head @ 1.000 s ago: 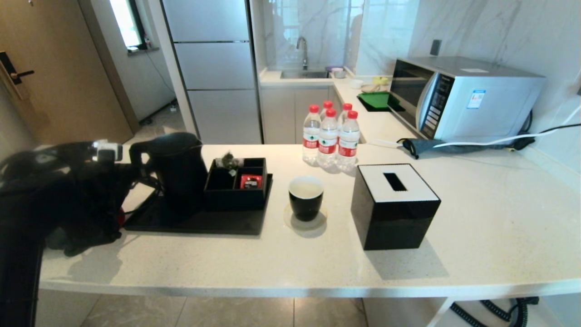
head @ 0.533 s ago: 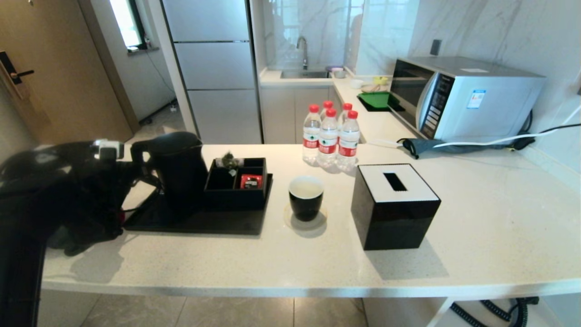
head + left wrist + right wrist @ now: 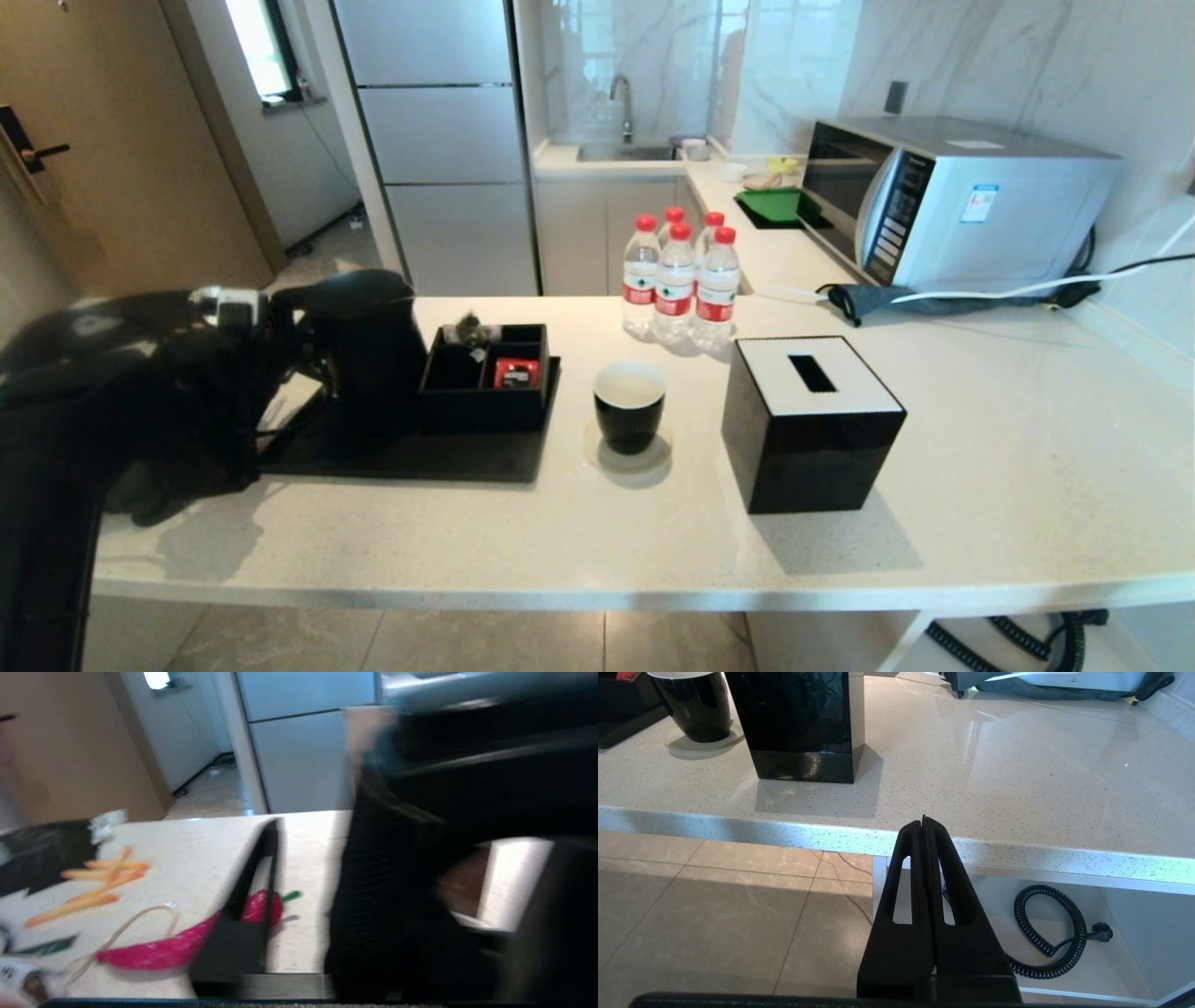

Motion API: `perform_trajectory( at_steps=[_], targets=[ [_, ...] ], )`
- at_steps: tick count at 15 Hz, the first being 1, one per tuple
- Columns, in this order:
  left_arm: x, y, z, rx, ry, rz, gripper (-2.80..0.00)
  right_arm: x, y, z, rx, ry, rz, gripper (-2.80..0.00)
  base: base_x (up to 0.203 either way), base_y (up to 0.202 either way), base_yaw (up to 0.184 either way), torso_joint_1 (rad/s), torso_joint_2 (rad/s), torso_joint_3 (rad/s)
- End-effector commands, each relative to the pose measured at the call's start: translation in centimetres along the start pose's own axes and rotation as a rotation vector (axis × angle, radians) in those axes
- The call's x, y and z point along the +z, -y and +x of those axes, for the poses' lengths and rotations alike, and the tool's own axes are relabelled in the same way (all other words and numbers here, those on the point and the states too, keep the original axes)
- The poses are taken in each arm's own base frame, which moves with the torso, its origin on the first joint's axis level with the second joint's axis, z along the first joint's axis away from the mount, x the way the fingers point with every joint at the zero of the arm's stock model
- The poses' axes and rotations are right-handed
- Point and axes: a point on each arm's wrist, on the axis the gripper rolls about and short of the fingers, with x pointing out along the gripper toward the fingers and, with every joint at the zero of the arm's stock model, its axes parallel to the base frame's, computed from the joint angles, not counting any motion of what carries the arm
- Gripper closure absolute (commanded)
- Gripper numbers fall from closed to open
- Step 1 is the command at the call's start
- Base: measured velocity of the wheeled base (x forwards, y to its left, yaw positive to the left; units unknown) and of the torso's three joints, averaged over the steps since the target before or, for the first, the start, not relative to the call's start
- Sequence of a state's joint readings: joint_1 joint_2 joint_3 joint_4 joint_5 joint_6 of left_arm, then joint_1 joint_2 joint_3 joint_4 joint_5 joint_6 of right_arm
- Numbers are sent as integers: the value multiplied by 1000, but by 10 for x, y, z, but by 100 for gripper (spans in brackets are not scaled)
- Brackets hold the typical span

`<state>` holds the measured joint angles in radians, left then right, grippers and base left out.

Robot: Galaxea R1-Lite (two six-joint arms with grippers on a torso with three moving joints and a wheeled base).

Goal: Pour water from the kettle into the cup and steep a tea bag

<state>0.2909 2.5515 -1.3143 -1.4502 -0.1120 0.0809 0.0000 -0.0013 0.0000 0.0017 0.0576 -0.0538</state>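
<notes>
The matte black kettle (image 3: 362, 359) stands on a black tray (image 3: 420, 459) at the counter's left. My left gripper (image 3: 274, 322) is closing on the kettle's loop handle. In the left wrist view one finger (image 3: 247, 914) stands left of the kettle's dark bulk (image 3: 397, 896). The glossy black cup (image 3: 629, 408) stands on a coaster right of the tray, its inside pale. The tea bag (image 3: 470, 329) lies in a black organiser box (image 3: 485, 397). No water shows. My right gripper (image 3: 923, 822) is shut and empty, just out past the counter's front edge.
A red packet (image 3: 516, 371) lies in the organiser. A black tissue box (image 3: 810, 425) stands right of the cup, with bottles (image 3: 679, 280) behind and a microwave (image 3: 952, 201) at the back right. A red toy chilli (image 3: 261, 905) and orange sticks (image 3: 93, 882) lie left of the tray.
My left gripper has barely moved and is closing on the kettle's handle. The kettle, cup and right arm have stayed where they were.
</notes>
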Motion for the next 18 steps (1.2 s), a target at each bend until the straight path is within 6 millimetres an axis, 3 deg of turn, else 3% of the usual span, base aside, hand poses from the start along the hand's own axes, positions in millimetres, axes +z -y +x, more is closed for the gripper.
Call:
perform_trajectory(
  at_steps=[1,8,18],
  targets=[
    [1,-1,0,6,10,2,0,0,0,0,1,-1,-1,0,0,0,0,0,0,0],
    [4,2,0,-1,16,0,0,0,0,0,1,-1,-1,0,0,0,0,0,0,0],
    [43,-2,-13,7,55,-32,0,0,0,0,1,-3,-1,0,0,0,0,0,0,0]
  ],
)
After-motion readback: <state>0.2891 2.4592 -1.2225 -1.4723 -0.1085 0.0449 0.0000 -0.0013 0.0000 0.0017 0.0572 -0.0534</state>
